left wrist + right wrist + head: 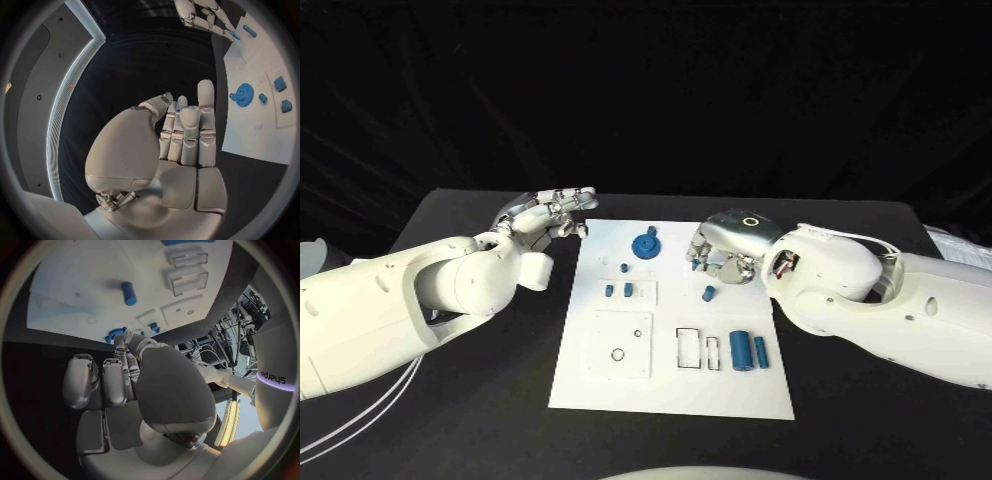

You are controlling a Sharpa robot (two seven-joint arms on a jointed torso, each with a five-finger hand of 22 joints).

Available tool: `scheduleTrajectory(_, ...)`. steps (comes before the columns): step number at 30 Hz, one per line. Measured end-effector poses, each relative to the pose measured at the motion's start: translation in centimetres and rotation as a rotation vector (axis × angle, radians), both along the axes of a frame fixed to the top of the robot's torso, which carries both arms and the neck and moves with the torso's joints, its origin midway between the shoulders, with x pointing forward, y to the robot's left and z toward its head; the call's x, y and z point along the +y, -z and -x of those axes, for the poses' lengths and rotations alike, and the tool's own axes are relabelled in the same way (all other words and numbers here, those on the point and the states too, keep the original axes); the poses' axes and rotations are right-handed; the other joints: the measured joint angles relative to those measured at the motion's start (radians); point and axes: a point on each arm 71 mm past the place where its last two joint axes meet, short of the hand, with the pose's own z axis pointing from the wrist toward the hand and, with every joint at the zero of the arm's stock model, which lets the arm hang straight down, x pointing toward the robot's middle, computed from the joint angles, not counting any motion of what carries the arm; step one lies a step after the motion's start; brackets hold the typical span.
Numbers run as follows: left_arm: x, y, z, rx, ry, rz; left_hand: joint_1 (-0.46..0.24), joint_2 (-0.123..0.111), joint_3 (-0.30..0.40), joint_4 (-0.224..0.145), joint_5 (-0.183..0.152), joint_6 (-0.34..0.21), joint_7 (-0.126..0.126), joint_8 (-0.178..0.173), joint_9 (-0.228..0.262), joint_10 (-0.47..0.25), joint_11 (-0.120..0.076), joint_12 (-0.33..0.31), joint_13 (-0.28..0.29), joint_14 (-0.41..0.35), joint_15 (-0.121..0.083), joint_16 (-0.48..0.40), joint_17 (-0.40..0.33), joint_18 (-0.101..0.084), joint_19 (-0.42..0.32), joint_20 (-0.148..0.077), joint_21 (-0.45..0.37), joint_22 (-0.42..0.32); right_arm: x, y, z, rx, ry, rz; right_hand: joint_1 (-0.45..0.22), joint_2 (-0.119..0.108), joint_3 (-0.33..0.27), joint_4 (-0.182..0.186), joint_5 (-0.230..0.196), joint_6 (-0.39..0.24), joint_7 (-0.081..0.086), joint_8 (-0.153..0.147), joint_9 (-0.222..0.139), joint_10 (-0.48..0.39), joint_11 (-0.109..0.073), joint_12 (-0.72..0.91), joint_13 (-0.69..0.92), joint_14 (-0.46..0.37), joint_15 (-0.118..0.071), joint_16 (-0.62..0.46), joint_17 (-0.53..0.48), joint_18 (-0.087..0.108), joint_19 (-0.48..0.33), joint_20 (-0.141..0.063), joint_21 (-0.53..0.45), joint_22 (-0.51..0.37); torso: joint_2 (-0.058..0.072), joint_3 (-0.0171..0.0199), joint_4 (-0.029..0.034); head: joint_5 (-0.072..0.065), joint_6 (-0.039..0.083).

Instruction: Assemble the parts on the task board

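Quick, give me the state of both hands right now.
Left hand: empty, fingers partly open, off the white board.
Right hand: over the board; it holds a small blue piece.

A: Where's the free room on the board (733, 395)?

B: Along its near edge, and bare surface (488, 420) lies open on the left.

A: What blocks the far end?

B: The right hand (726, 250) hangs over the far right part, near the gear (645, 244). The left hand (553, 215) sits just off the far left corner.
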Motion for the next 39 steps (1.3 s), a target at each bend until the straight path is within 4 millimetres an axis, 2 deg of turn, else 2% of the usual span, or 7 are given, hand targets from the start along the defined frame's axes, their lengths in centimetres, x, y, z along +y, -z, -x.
scheduleTrajectory(5,-0.2,0.0,0.0,0.000,0.005,0.002,0.000,0.000,0.000,0.000,0.000,0.000,0.000,0.000,0.000,0.000,0.000,0.000,0.000,0.000,0.000,0.000,-0.001,0.000,0.000,0.000,0.000,0.000,2.6,0.6,1.2,0.021,-0.065,-0.028,0.000,0.000,0.002,-0.002,0.000,0.000,0.000,0.000,-0.001,0.000,0.000,0.000,-0.001,0.000,0.000,0.000,0.000,0.000,0.000,0.000,0.000,0.000,0.000,-0.0012,0.0002,0.014,-0.006)
scheduleTrajectory(9,-0.4,0.0,0.1,0.000,0.009,0.003,0.000,0.000,0.000,0.000,0.000,0.000,0.000,0.000,0.000,0.000,0.000,0.004,0.000,-0.001,-0.001,0.000,-0.001,0.000,0.000,0.000,0.000,0.000,5.0,2.0,2.2,0.060,-0.119,-0.046,0.000,0.000,0.005,-0.005,0.000,0.000,0.000,0.000,-0.001,0.000,0.000,0.000,-0.003,0.000,0.000,0.000,0.000,0.000,0.000,0.000,0.000,-0.002,0.000,-0.0013,0.0009,0.026,-0.012)
scheduleTrajectory(15,-0.8,0.0,0.1,0.001,0.016,0.006,0.000,0.000,0.000,0.000,0.000,0.000,0.000,0.000,0.000,0.000,0.000,0.004,0.000,-0.002,-0.002,0.000,-0.001,0.000,0.000,0.000,0.000,0.000,6.8,4.1,2.9,0.109,-0.159,-0.046,0.000,0.000,0.005,-0.005,0.000,0.000,0.000,-0.002,0.000,0.003,0.004,-0.004,-0.004,0.000,0.000,0.000,-0.001,0.000,0.000,0.000,0.000,-0.004,0.000,-0.0019,0.0029,0.039,-0.017)
scheduleTrajectory(18,-0.8,0.0,0.1,0.001,0.018,0.007,0.000,0.000,0.000,0.000,0.000,0.000,0.000,0.000,0.000,0.000,0.000,0.004,0.000,-0.002,-0.002,0.000,-0.001,0.000,0.000,0.000,0.000,0.000,7.3,4.9,3.2,0.128,-0.172,-0.043,0.000,0.000,0.008,-0.008,0.000,0.000,0.000,-0.003,0.000,0.003,0.004,-0.004,-0.005,0.000,0.000,0.000,-0.001,0.000,0.000,0.000,0.000,-0.004,0.000,-0.0025,0.0038,0.044,-0.020)
scheduleTrajectory(24,-0.9,0.0,0.2,0.001,0.019,0.007,0.000,0.000,0.000,0.000,0.000,0.000,0.000,0.000,0.000,0.000,0.000,0.004,0.000,-0.002,-0.002,0.000,-0.001,0.000,0.000,0.000,0.000,0.000,7.8,6.1,3.6,0.158,-0.191,-0.036,0.000,0.000,0.008,-0.008,-0.002,0.000,0.000,-0.004,0.000,0.003,0.004,-0.004,-0.005,0.000,0.000,0.000,-0.001,0.000,0.000,0.000,0.000,-0.005,0.000,-0.0025,0.0011,0.052,-0.025)
scheduleTrajectory(39,-0.8,0.0,0.2,0.004,0.020,0.006,0.000,0.000,-0.003,-0.003,0.000,0.000,0.000,0.000,0.000,0.000,0.000,0.004,0.000,-0.002,-0.002,0.000,-0.001,0.000,0.000,0.000,0.000,-0.001,8.4,6.5,4.1,0.155,-0.222,-0.035,-0.010,0.001,0.008,-0.008,-0.002,0.002,0.003,-0.003,-0.001,0.005,0.006,-0.004,-0.007,0.000,0.000,0.000,-0.001,0.000,0.000,0.000,0.000,-0.006,0.000,0.0000,0.0004,0.056,-0.035)
